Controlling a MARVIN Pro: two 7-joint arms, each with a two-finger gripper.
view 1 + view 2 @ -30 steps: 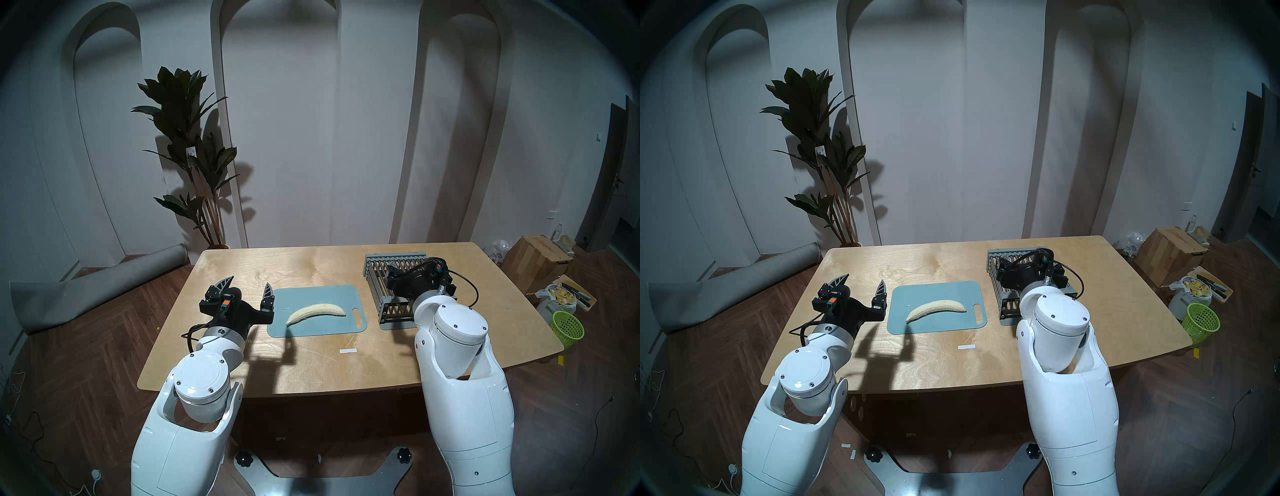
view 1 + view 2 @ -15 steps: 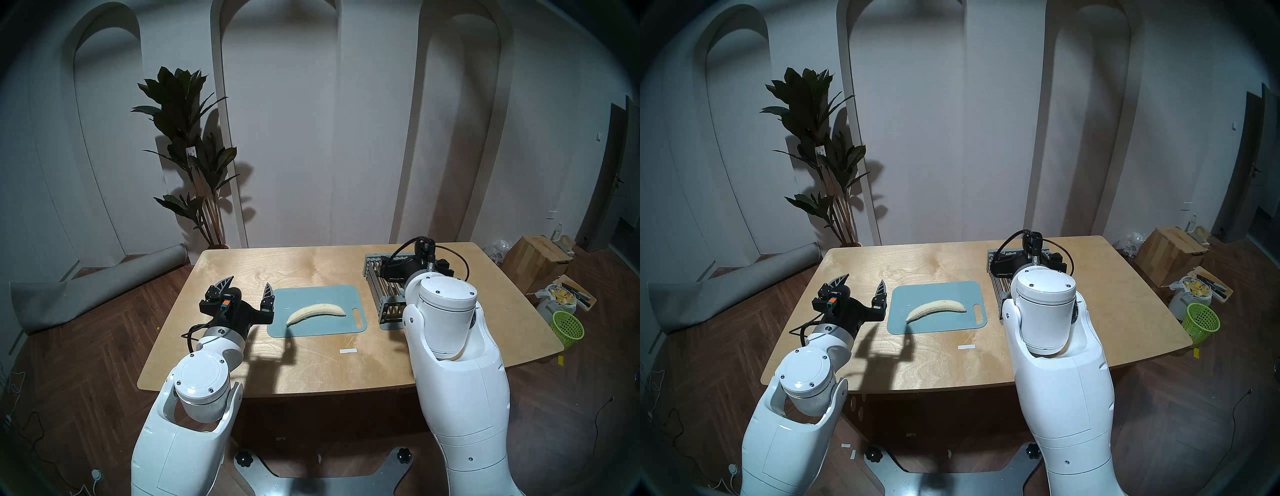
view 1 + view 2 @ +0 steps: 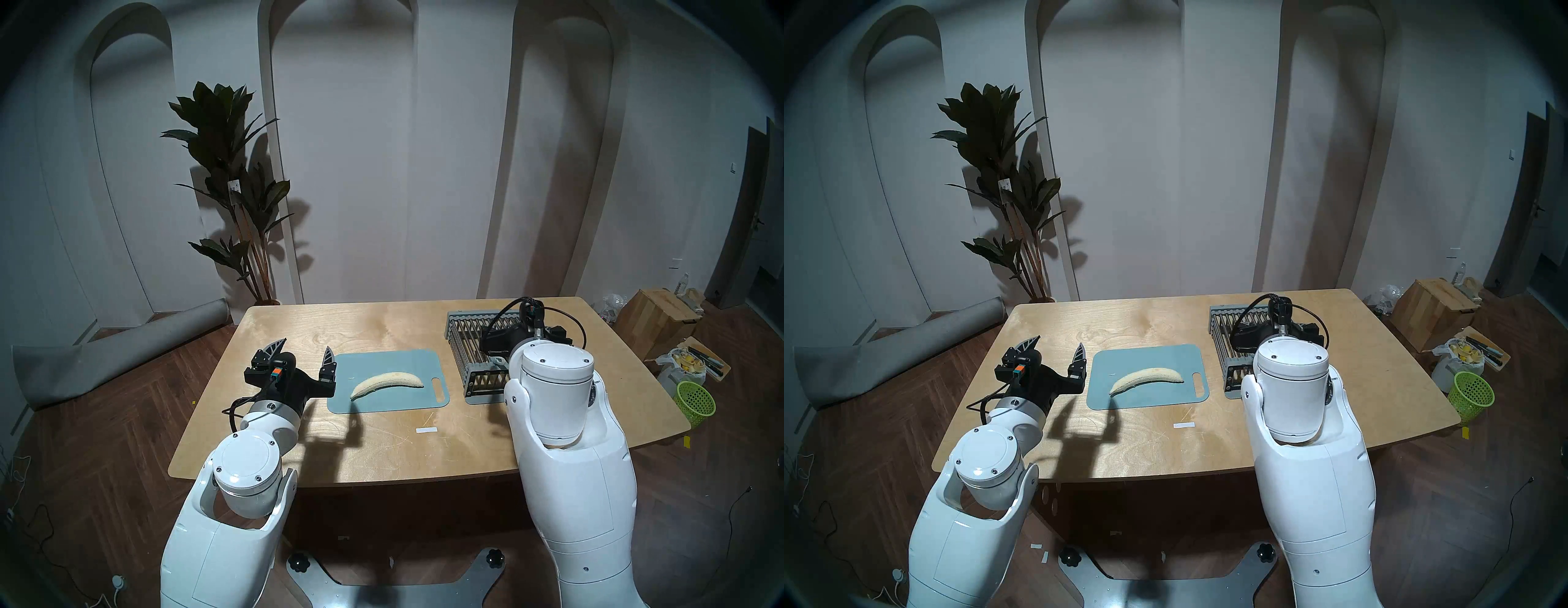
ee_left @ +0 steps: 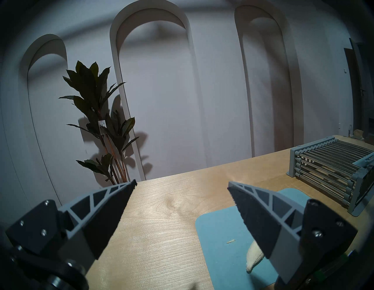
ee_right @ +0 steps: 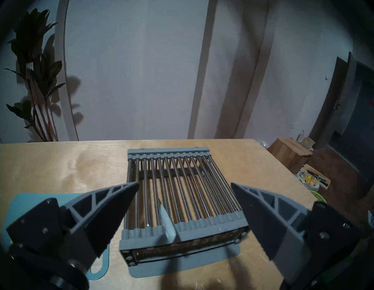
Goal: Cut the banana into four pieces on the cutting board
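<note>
Left gripper (image 3: 303, 354): level, centre-left, jaws wide, empty. Right gripper (image 5: 184, 204): tilted down over rack (image 5: 182, 182), jaws wide; grey handle (image 5: 168, 224), perhaps a knife.

The two head views look down from high up onto the whole table (image 3: 382, 450), almost the same picture twice. The left wrist view sits low, close over the table, looking level toward the wall. The right wrist view looks forward and a bit down, close to the rack (image 5: 182, 192). All four show the rack and the blue board (image 3: 1144, 361).
</note>
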